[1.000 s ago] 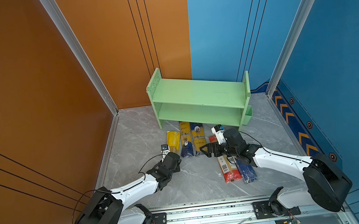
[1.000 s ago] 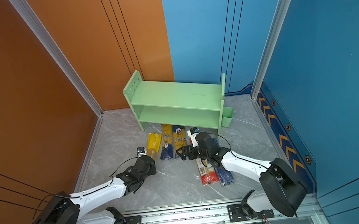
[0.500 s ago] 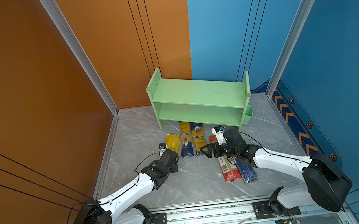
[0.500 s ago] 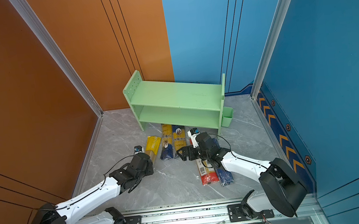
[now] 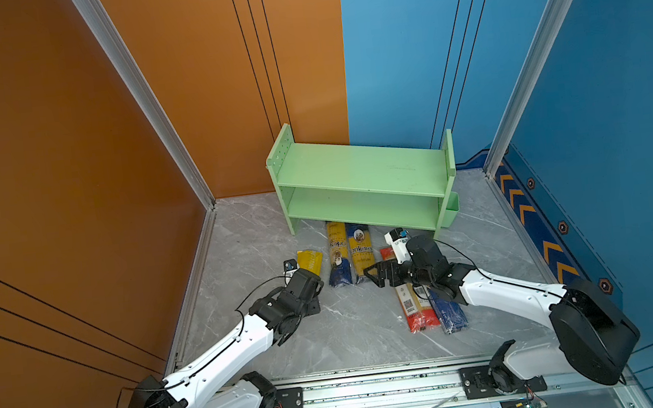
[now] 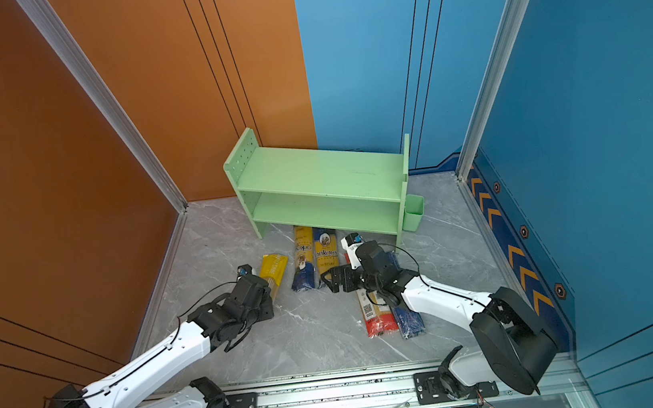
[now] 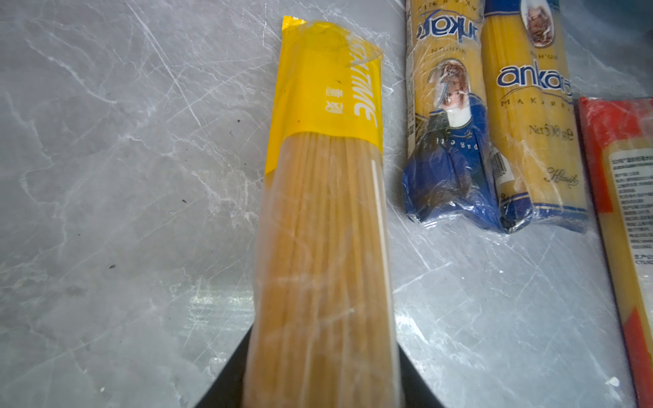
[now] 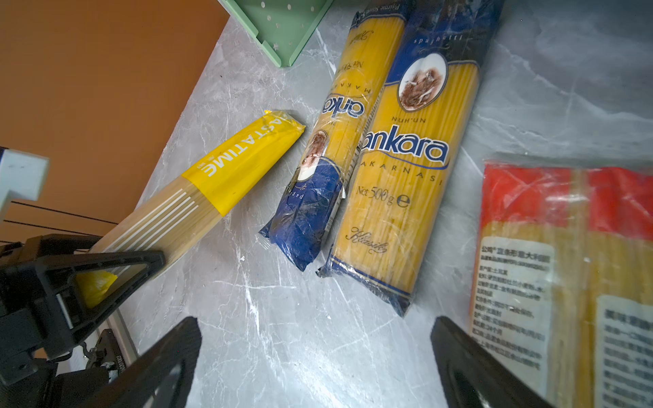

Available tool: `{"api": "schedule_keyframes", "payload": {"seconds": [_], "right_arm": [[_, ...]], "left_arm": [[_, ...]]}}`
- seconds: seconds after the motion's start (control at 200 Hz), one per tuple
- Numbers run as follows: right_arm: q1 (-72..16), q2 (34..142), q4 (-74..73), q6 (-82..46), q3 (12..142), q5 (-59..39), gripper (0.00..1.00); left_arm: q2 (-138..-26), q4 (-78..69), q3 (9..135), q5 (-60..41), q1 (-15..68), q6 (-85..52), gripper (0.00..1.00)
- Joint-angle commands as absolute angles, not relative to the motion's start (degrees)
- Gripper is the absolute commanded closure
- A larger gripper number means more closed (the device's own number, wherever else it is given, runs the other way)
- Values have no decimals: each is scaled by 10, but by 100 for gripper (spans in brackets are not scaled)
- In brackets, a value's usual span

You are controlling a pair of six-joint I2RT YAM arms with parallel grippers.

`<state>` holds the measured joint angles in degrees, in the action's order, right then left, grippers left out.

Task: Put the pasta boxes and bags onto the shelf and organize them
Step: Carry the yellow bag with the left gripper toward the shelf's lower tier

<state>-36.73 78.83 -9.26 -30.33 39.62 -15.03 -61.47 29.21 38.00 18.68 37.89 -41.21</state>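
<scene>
My left gripper [image 5: 310, 289] [image 7: 323, 381] is shut on the near end of the yellow spaghetti pack [image 5: 309, 259] [image 7: 318, 212] [image 8: 226, 169], which points toward the shelf. Two blue-and-yellow ankara packs [image 5: 339, 254] [image 5: 361, 251] [image 8: 406, 183] lie side by side on the floor just in front of the light green two-tier shelf [image 5: 358, 168] [image 6: 321, 176], both tiers bare. My right gripper [image 5: 381, 274] [image 8: 318, 335] is open over bare floor beside them. A red-ended clear pack [image 5: 414, 308] [image 8: 551, 268] and a dark blue pack [image 5: 450, 316] lie under the right arm.
A small green bin [image 5: 449, 210] [image 6: 413, 212] hangs on the shelf's right side. Orange wall stands at the left, blue wall at the right and back. The grey marble floor [image 5: 355, 327] ends at a metal rail [image 5: 379, 387] at the front.
The left arm has risen higher and stretched out, shifting the yellow pack slightly left while holding it. The right arm has not moved.
</scene>
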Motion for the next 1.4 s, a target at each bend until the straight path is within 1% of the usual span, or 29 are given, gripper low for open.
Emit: {"api": "schedule_keyframes", "payload": {"seconds": [0.0,0.28,0.491,0.726,1.392], "right_arm": [[-365,799,-110,-312,393,-156,0],[-364,806,-114,-313,394,-161,0],[-364,813,-118,-314,396,-166,3],[-365,815,-119,-314,396,-166,2],[-364,824,-119,-315,400,-170,2]], "left_arm": [[-596,311,410,180,374,-423,100],[-573,338,433,179,375,-417,100],[-567,356,454,184,379,-411,100],[-559,380,482,198,382,-397,100],[-552,391,545,212,392,-361,100]]}}
